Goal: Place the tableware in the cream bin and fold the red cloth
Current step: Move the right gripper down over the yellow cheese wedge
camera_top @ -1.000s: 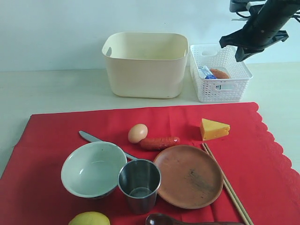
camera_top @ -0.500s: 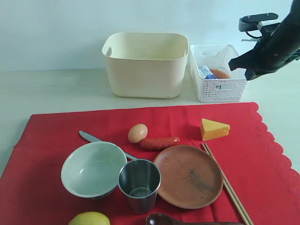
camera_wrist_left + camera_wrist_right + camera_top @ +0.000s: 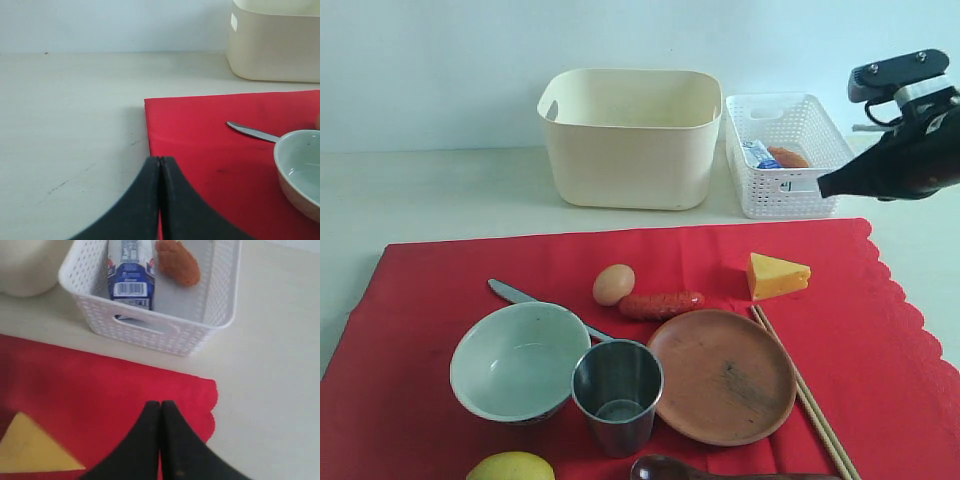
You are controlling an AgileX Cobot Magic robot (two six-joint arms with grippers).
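The only print in view is a barcode on the blue-white carton; its lettering is too small to read. A small handle opening is in the bin and another in the basket's front.

The red cloth lies flat on the table, scalloped along its 3 o'clock edge. On it:
- bowl, pale green-white, empty, at 8 o'clock
- steel cup, upright, just beside the bowl and overlapping the plate's rim
- brown plate, bare, at 5 o'clock
- chopsticks at the plate's 3 o'clock
- knife, blade end behind the bowl
- spoon at 6 o'clock
- egg, sausage, cheese and lemon

The cream bin sits beyond the cloth at 12 o'clock, nothing visible inside. The white basket at its 3 o'clock holds the carton and an orange-brown food piece.

The right gripper hangs by the basket, over the cloth's scalloped corner, jaws pressed together, empty. The left gripper is over the cloth's 9 o'clock edge, likewise pinched together and empty.
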